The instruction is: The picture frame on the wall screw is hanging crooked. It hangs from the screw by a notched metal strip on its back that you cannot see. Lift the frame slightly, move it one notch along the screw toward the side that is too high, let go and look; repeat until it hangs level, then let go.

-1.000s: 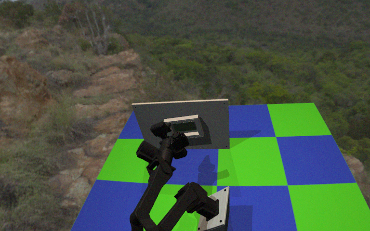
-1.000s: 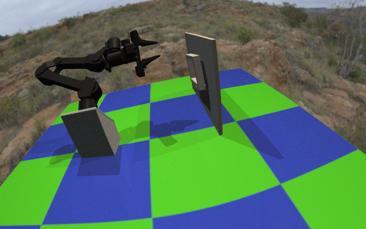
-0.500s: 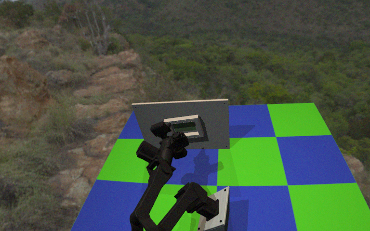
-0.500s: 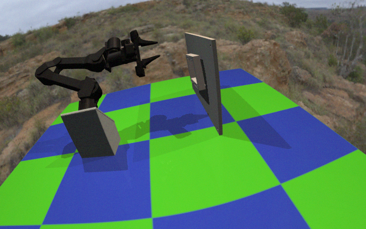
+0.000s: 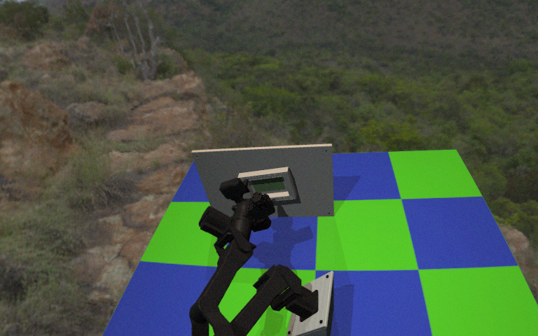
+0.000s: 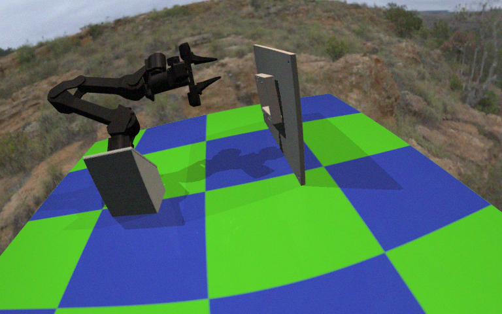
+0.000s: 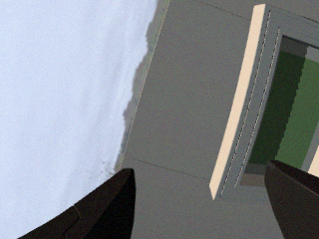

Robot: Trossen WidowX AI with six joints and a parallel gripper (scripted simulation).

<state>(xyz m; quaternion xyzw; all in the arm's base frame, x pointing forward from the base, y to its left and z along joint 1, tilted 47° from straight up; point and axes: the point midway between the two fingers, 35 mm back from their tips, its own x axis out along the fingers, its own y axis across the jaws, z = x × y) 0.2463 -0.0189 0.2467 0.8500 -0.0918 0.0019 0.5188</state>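
The picture frame (image 5: pixel 263 173) (image 6: pixel 268 96) (image 7: pixel 255 94), with pale wood edges around a green picture, hangs on the upright grey wall panel (image 5: pixel 222 170) (image 6: pixel 288 110) (image 7: pixel 193 94). In the top view it looks slightly tilted, with its right end higher. The screw and the notched strip are hidden behind it. My gripper (image 6: pixel 217 68) (image 7: pixel 202 175) is open and empty. It points at the panel near the frame's left end, a clear gap short of it, touching nothing.
The arm stands on a grey mounting block (image 5: pixel 317 301) (image 6: pixel 121 181) on a blue and green checkered floor (image 5: pixel 436 237) (image 6: pixel 277 229). The wall panel stands on the floor in front of the arm. Hillside lies beyond the floor's edges.
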